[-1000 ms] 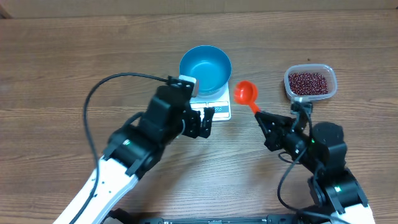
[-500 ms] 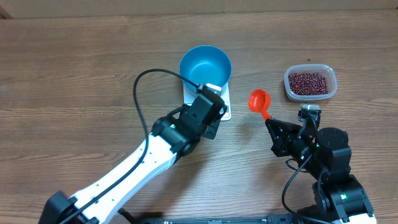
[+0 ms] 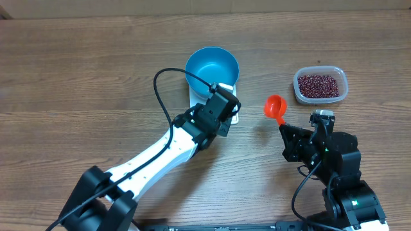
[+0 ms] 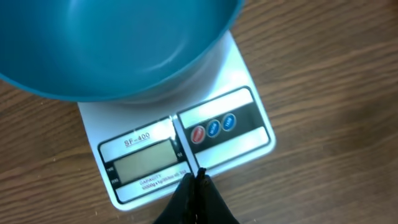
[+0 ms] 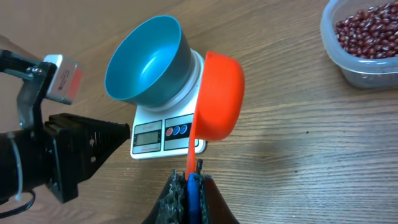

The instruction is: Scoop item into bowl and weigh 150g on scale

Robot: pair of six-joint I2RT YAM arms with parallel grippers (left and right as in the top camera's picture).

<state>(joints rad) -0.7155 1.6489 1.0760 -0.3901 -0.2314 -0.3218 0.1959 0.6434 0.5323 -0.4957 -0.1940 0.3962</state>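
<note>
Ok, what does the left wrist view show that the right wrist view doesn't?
Only the left wrist view: readable SF-400 lettering above the scale's blank display, and the left end effector's tips pressed together at its front edge. Only the right wrist view: the right end effector shut on the orange scoop's handle, and the clear tub of beans. Both: the blue bowl sitting on the white scale, the red and blue buttons, the wooden table.

Bright colours on a brown wood-grain desk (image 3: 77, 70)!
The bowl (image 3: 212, 67) shines blue; the scale (image 4: 143, 160) is white, grey display, one red and two blue buttons; the scoop (image 3: 276, 106) glows orange-red; beans (image 3: 318, 84) show dark red-brown.
</note>
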